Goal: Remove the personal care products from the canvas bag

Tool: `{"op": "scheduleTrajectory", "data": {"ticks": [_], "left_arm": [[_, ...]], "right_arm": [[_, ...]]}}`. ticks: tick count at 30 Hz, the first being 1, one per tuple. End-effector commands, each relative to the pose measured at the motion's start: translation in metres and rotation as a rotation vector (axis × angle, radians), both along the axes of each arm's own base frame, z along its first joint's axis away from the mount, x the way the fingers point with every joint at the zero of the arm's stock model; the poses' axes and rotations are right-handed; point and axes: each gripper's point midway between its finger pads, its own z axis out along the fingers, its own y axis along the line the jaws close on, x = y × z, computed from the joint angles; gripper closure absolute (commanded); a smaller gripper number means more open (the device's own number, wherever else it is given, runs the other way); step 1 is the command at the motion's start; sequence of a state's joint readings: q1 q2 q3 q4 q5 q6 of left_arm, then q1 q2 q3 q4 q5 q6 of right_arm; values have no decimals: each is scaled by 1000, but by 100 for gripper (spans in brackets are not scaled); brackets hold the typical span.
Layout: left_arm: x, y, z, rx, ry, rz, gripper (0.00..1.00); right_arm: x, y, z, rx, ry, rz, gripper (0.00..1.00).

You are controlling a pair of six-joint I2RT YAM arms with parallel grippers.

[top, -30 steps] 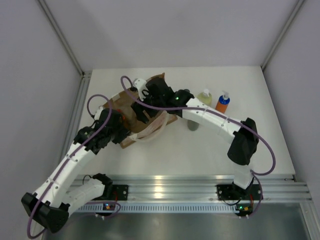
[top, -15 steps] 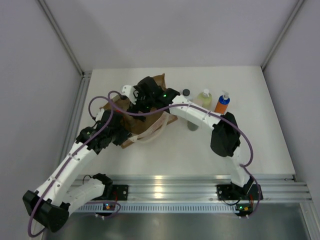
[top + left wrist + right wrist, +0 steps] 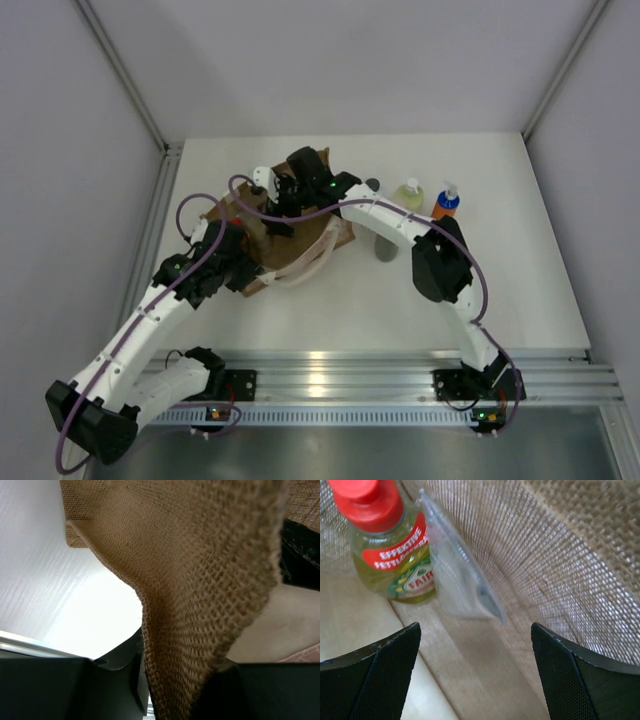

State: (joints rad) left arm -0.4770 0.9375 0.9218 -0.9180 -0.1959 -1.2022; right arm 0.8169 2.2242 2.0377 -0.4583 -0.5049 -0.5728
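Left gripper (image 3: 175, 700) jaws narrow, pinching an edge of the canvas bag (image 3: 200, 570), weave caught between the fingers. Right gripper (image 3: 475, 675) is down inside the bag, jaws wide, holding nothing. Yellow bottle with red cap (image 3: 395, 560) is in the bag by its wall, touching a clear packet (image 3: 462, 587). Pale green bottle (image 3: 408, 194) and blue-orange bottle (image 3: 445, 205) stand out on the table (image 3: 400, 300), right of the bag.
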Motion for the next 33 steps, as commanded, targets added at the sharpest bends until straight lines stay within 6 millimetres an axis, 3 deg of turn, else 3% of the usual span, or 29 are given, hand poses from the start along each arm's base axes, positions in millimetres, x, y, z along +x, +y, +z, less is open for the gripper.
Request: {"op": "scheduleTrajectory", "data": {"ticks": [1, 9, 19, 22, 27, 33], "left_arm": [[0, 4, -5, 21, 7, 14, 69], [9, 0, -2, 44, 20, -9, 69], [16, -3, 8, 50, 0, -26, 69], [17, -5, 10, 45, -3, -31, 69], [18, -6, 11, 40, -4, -32, 69], [16, -6, 9, 39, 3, -35, 69]], "right_arm": [[2, 29, 40, 191, -42, 90, 13], [5, 46, 55, 339, 8, 106, 14], [3, 43, 15, 282, 67, 104, 26], [2, 43, 4, 264, 79, 104, 35], [1, 43, -6, 255, 95, 106, 58], [-2, 44, 2, 275, 106, 115, 100]]}}
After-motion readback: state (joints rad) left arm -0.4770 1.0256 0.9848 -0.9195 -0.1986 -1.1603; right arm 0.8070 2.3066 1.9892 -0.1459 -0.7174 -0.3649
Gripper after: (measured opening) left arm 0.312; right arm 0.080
